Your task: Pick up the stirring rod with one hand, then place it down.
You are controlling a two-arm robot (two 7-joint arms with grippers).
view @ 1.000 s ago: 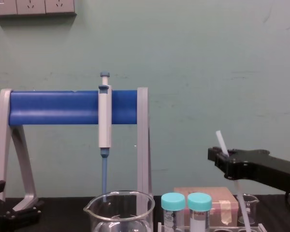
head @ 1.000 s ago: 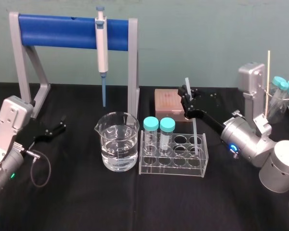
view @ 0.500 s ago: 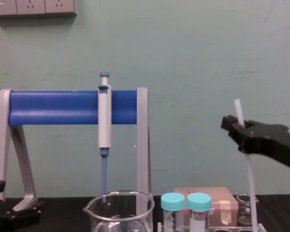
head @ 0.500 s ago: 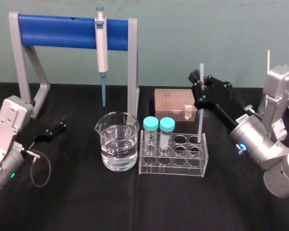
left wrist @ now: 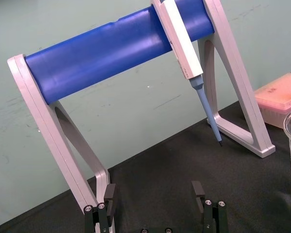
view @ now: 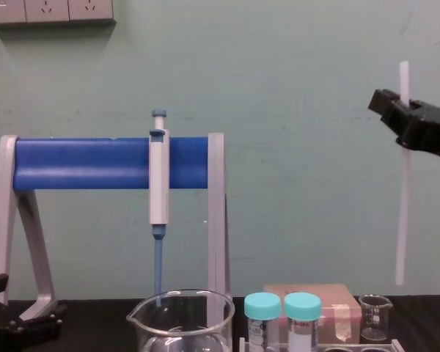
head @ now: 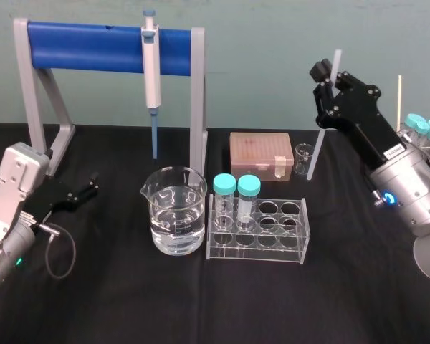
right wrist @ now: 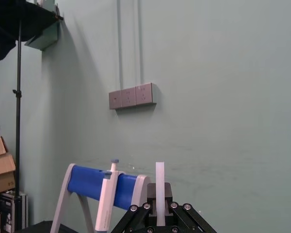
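Aloft: stirring rod [head: 317, 147] pinched in the right claw [head: 327, 84]

The right claw is up in the air at about 2 o'clock from the tube rack [head: 258, 231]. Its black fingers are closed tight on the stirring rod near the rod's upper end, and a short stub pokes out above the grip. The right wrist view shows that stub [right wrist: 159, 191] standing straight up between the fingers. In the chest view the rod [view: 402, 213] hangs almost upright below the claw [view: 400, 117], with its lower tip clear of the tabletop [head: 201, 301]. The tip seems to sit at about 1 o'clock from the small beaker [view: 374, 317] and above its rim. Whether it is over the beaker's mouth or just beside it is hard to tell. In the head view the rod leans a little, and its lower end lies close against the small beaker, which stands at 3 o'clock from the pink tip box [head: 259, 152].

The left claw [head: 86, 190] rests low at 9 o'clock from the large beaker [head: 175, 211], near the foot of the stand [head: 93, 46]. Its fingers [left wrist: 109, 194] are spread wide with nothing between them. The pipette [head: 151, 64] hangs from the stand's blue bar, at 12 o'clock from the large beaker.
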